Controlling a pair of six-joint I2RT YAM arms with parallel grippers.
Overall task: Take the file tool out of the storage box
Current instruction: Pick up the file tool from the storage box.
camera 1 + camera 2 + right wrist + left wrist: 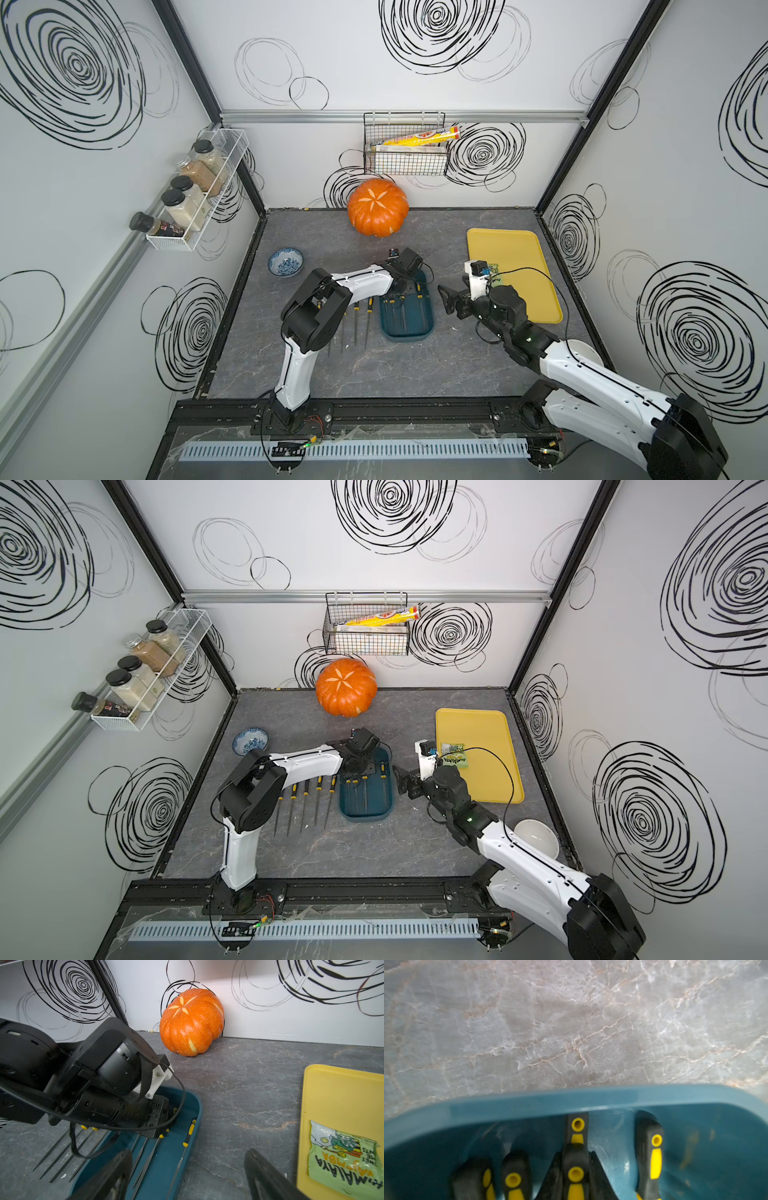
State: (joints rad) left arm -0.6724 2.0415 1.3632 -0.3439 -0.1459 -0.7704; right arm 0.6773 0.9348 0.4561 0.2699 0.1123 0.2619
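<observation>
Grey marble table [374, 374] carried the storage box [409, 328] mid-surface; inside it my left gripper [576, 1153] clamped a file tool [576, 1188] by its handle; my right gripper [189, 1169] hung beside the box, jaws apart

White walls [374, 62] close in three sides, scrawled with black swirls [436, 16]. Black posts [189, 62] run up the back corners, and an aluminium rail [399, 116] crosses the back wall. The counter [395, 374] is grey, marble-veined and edged in black. A white wire rack [170, 244] of jars [183, 208] hangs on the left wall. A black wire basket [405, 168] hangs from the rail. The light is even and the shadows soft.
</observation>
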